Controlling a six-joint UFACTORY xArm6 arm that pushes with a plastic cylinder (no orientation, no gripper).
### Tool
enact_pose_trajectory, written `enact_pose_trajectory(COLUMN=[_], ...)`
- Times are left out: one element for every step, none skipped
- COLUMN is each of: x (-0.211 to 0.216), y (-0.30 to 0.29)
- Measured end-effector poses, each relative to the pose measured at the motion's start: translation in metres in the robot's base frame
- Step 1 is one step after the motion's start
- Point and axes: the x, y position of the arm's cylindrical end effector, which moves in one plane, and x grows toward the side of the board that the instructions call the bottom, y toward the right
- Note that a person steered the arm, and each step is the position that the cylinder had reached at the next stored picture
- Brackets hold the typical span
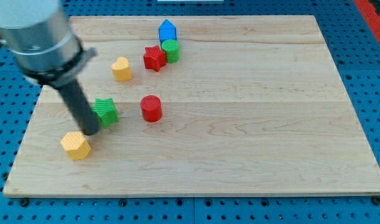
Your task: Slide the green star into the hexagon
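The green star [106,111] lies on the wooden board [252,124] at the view's left. The yellow hexagon [76,145] lies below and left of it, a short gap away. My tip [91,132] rests on the board just below-left of the green star, between the star and the hexagon, close to both. The dark rod runs up-left from it to the grey arm housing [37,31].
A red cylinder [151,108] stands right of the green star. A yellow heart [121,69] lies above the star. Near the top are a red star [154,58], a green cylinder [171,50] and a blue block [168,31]. The board's left edge is near the hexagon.
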Motion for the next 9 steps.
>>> enact_pose_trajectory(x=[-0.012, -0.040, -0.063, -0.029, -0.014, -0.029, 0.007, 0.032, 0.052], y=[0.054, 0.069, 0.045, 0.022, 0.007, 0.037, 0.002, 0.037, 0.009])
